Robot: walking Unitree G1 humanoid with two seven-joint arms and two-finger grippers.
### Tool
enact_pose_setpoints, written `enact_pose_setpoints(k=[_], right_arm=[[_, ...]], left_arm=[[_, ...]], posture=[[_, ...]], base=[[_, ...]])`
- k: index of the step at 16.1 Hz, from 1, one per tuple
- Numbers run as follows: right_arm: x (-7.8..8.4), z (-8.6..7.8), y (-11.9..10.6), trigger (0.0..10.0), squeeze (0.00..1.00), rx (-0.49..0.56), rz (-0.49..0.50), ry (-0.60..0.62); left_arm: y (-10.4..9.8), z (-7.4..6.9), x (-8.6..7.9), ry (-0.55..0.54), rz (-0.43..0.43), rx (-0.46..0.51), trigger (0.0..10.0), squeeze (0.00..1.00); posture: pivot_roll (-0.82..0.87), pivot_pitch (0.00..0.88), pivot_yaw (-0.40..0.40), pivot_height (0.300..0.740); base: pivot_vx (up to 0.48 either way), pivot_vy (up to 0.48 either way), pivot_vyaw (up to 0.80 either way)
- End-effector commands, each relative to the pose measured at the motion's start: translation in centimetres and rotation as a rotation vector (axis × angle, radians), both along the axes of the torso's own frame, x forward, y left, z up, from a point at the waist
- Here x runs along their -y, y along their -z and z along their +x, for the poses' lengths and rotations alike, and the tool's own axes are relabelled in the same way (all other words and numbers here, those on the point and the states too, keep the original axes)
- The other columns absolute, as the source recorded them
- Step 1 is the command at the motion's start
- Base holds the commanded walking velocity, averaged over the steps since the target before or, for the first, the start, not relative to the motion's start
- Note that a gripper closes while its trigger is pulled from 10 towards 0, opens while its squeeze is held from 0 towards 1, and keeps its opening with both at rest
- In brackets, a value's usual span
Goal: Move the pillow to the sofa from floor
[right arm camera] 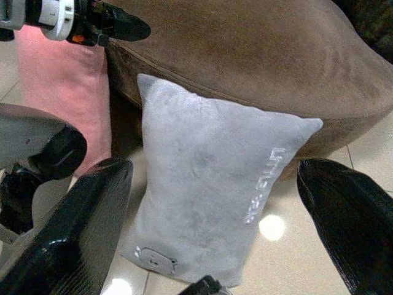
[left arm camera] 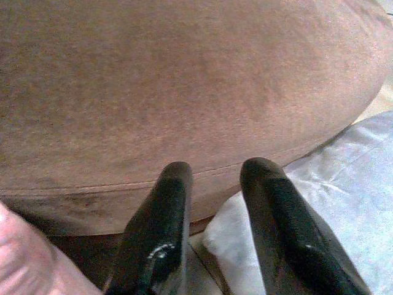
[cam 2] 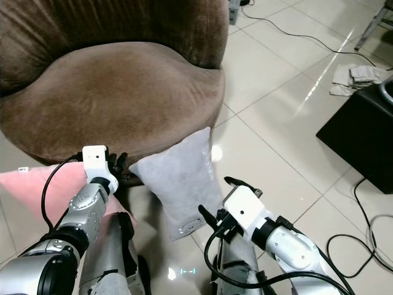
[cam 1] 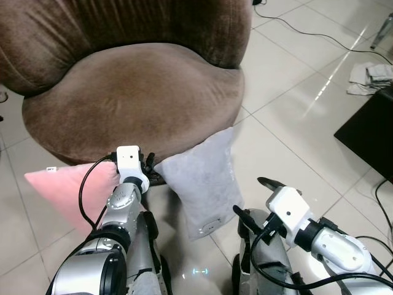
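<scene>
A grey pillow [cam 1: 202, 184] stands on the tiled floor, leaning against the front of the brown sofa [cam 1: 135, 92]. My left gripper [cam 1: 150, 169] hovers by the pillow's upper left corner, just under the sofa seat's edge. In the left wrist view this gripper [left arm camera: 218, 167] is open, with nothing between its fingers and the pillow [left arm camera: 331, 203] off to one side. My right gripper [cam 1: 255, 198] is low in front of the pillow's right side and wide open. The right wrist view looks between those fingers at the pillow [right arm camera: 209, 184], which they do not touch.
A pink pillow [cam 1: 67, 184] leans on the sofa to the left of the grey one. A black box [cam 1: 368, 129] sits on the floor at the right, with cables [cam 1: 307, 31] and a crumpled cloth [cam 1: 368, 77] beyond it.
</scene>
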State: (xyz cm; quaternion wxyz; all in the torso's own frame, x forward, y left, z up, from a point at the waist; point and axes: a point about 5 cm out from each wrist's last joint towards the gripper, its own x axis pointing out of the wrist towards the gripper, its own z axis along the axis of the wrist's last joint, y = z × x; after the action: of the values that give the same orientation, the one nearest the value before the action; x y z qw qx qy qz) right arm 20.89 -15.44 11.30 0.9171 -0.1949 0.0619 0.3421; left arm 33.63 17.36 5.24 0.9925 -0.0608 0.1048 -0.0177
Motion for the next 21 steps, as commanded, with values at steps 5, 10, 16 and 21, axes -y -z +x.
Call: enact_pose_setpoints(k=[5,10,16,21], right_arm=[[0.2,-0.4,-0.5,10.0,0.0,0.01,-0.008,-0.009],[0.1,-0.7,-1.1,10.0,0.0,0.022,-0.017,-0.043],[0.0,-0.9,-1.7,10.0,0.0,0.036,-0.037,-0.074],[0.0,-1.2,-2.1,10.0,0.0,0.042,-0.049,-0.088]], left_arm=[[2.1,-1.2,0.3,-0.081,-0.116,-0.112,10.0,1.0],[2.4,-1.4,-0.9,-0.199,-0.23,-0.136,10.0,1.0],[2.8,-1.6,-0.7,-0.183,-0.307,-0.164,10.0,1.0],[3.4,-1.8,-0.8,-0.25,-0.405,-0.228,10.0,1.0]], posture=[[-0.24,0.225,0.008,0.546],[-0.25,0.238,0.002,0.546],[-0.27,0.256,-0.003,0.546],[-0.3,0.263,-0.006,0.546]], base=[[0.0,0.0,0.0],[0.0,0.0,0.0],[0.0,0.0,0.0],[0.0,0.0,0.0]])
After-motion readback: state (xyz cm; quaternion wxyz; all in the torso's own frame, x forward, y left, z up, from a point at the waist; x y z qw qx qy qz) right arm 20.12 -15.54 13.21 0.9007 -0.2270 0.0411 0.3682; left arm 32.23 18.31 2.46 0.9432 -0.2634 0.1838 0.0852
